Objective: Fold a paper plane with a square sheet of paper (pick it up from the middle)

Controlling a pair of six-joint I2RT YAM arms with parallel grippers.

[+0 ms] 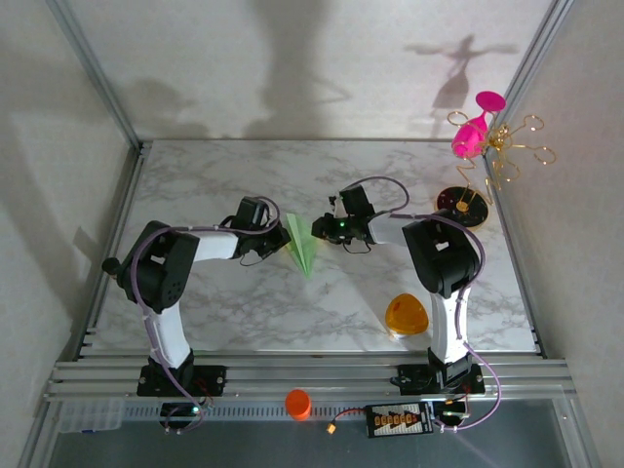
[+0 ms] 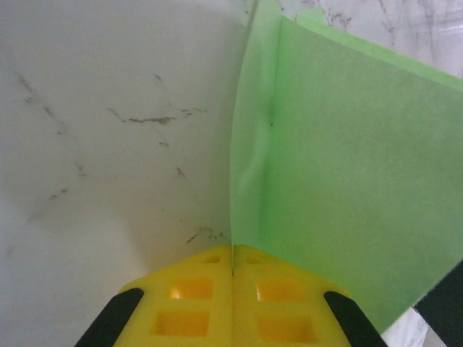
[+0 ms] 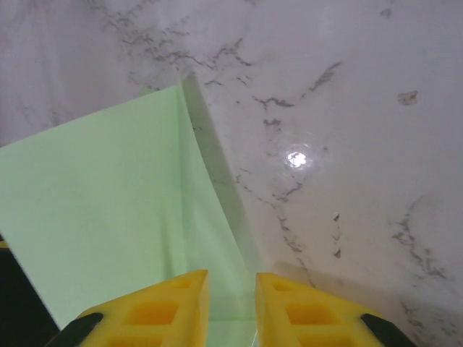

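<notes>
Two grippers flank the paper plane [image 1: 302, 249] on the bench [image 1: 244, 307]: left gripper [image 2: 232, 253] clamped tight on its crease, right gripper [image 3: 231, 283] slightly parted, gripping nothing. Thin, floppy paper, probably best pinched along folded edges.

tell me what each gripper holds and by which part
The left gripper is shut on the paper plane, pinching its creased edge. The right gripper has its jaws slightly apart over the paper, seemingly clamping nothing.

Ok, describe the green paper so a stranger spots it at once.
Find the marble table and look to its middle. There is the paper plane, a narrow dart, tip toward the near edge. It is pale green and pointed, unlike the rounded orange triangle to its right.
</notes>
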